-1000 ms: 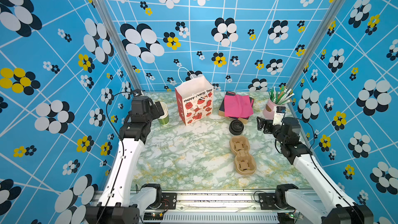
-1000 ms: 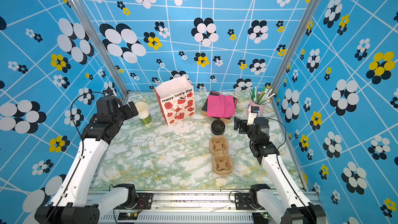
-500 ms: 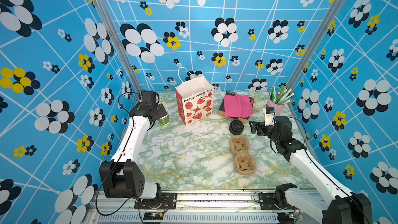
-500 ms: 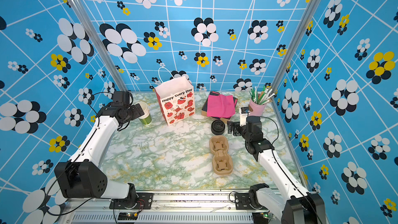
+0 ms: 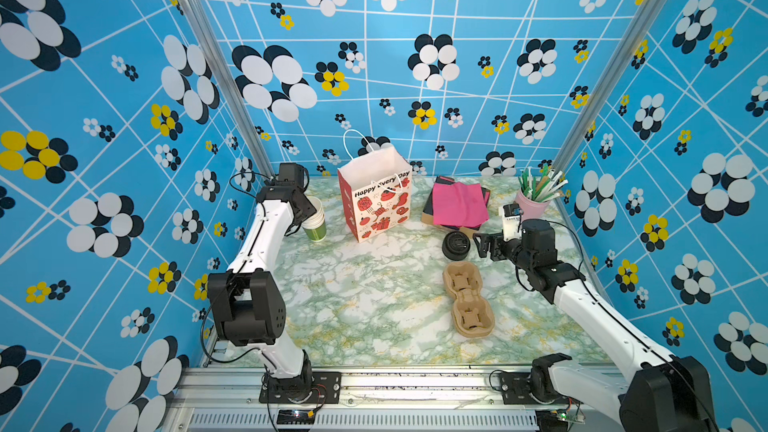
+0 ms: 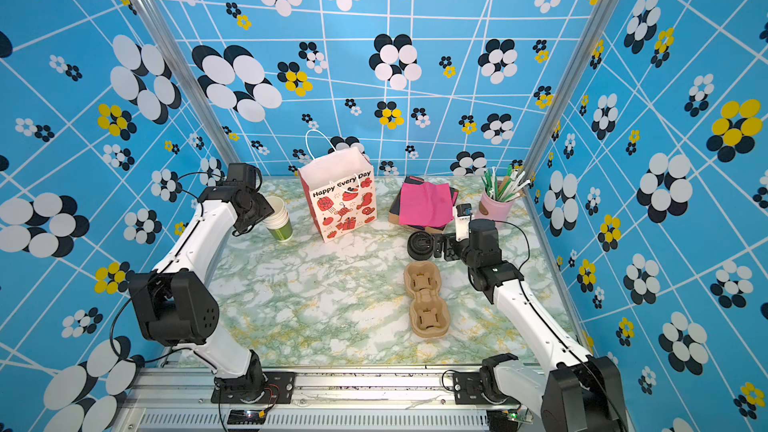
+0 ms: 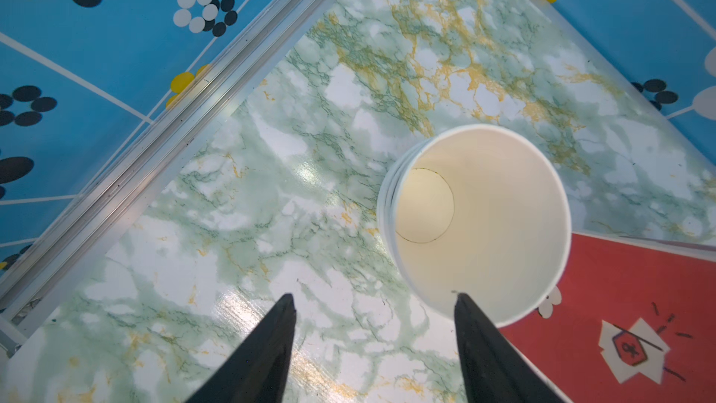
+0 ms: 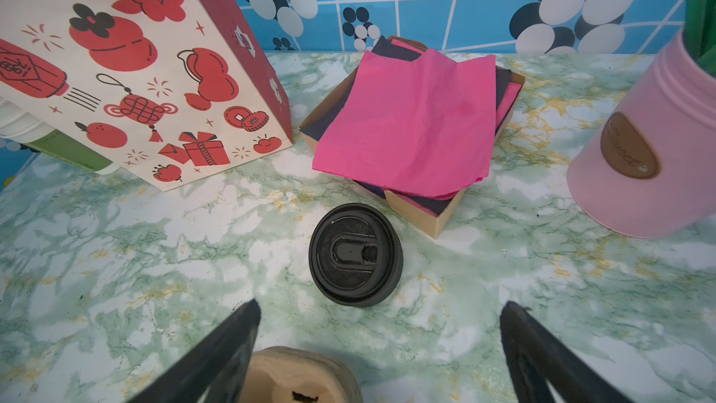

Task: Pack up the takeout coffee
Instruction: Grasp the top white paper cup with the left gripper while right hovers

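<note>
- A green-and-white marbled counter (image 5: 353,284) fills the lower middle of both top views, between blue flowered walls.
- The white-and-black left arm (image 5: 266,238) rises along the left edge of the counter. The left jaws stand partly open over the back left corner and hold nothing. In the left wrist view one black fingertip (image 7: 461,302) overlaps the rim of the cup stack and bare counter shows between the two.
- The white-and-black right arm (image 5: 590,309) reaches in from the lower right. The right jaws are spread wide and empty, well above the counter just right of the lids.
- A white paper gift bag (image 5: 376,205) with red prints and "Happy Every Day" stands upright and open at frame centre.
- A brown cardboard box (image 8: 445,215) right of the bag holds pink and dark paper napkins (image 5: 457,203).
- A brown moulded-pulp two-cup carrier (image 5: 467,299) lies empty, below and right of centre.
- A pink metal tin (image 5: 530,209) of green and white straws (image 5: 540,184) stands in the counter's back right corner.
- A stack of lidless cream-and-green paper cups (image 5: 316,222) stands upright left of the bag.
- A stack of loose black plastic sip lids (image 5: 456,245) sits between the box and the carrier.
- The takeout coffee, a lidded white cup, cannot be made out in any view, so I cannot tell where it is.
</note>
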### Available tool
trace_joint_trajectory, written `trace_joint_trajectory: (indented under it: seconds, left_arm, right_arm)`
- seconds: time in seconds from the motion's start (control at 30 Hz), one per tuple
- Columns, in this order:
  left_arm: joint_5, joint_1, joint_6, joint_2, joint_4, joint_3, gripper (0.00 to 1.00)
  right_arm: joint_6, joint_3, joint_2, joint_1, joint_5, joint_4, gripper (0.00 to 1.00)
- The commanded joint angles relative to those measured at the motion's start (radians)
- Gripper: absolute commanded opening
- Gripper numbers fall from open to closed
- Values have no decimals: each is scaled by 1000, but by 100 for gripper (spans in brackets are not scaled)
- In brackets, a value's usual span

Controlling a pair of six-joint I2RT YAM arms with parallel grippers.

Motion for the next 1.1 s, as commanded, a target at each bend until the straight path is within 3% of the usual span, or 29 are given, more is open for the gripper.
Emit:
trace_joint_trajectory:
  seconds: [0.0,0.3,0.83,1.07]
  left_arm:
    - [7,14,-37,36,-45,44,60]
    - [29,21,-78,80,-39,77,44]
    - [50,28,-102,113,-59,114,6]
    - [56,30,-105,67,-71,115,4]
  right_arm:
    - [10,18,7,12,-20,-10,99]
    - [6,13,22,17,-26,-6,99]
    - [4,2,38,18,-37,-7,99]
    - [19,5,41,18,-54,-7,99]
